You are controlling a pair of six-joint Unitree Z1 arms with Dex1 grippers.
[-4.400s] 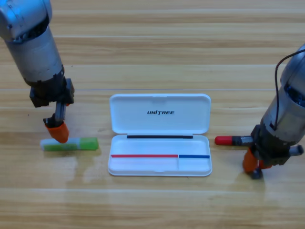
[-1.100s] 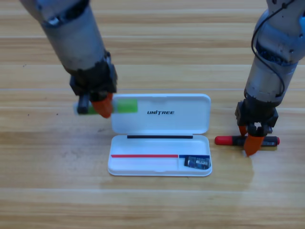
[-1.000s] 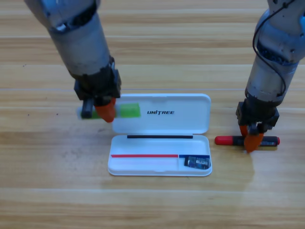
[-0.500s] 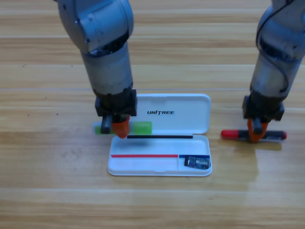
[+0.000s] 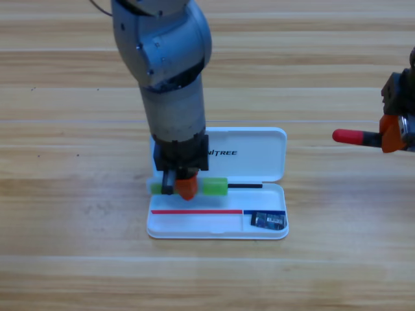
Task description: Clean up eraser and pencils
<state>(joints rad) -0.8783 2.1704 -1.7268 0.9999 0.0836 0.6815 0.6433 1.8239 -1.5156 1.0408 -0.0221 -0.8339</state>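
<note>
Eraser: the eraser (image 5: 268, 221) lay stowed in the white case's (image 5: 217, 227) lower-right compartment.
Green pencil: light green, held level over the case's hinge line at frame centre, left gripper (image 5: 181, 186) clamped on the green pencil (image 5: 213, 186) (not yet released).
Black pencil: red-ended black pencil (image 5: 358, 137), lifted at right edge, right gripper (image 5: 391, 134) closed around it.
Left to do: both pencils.
</note>
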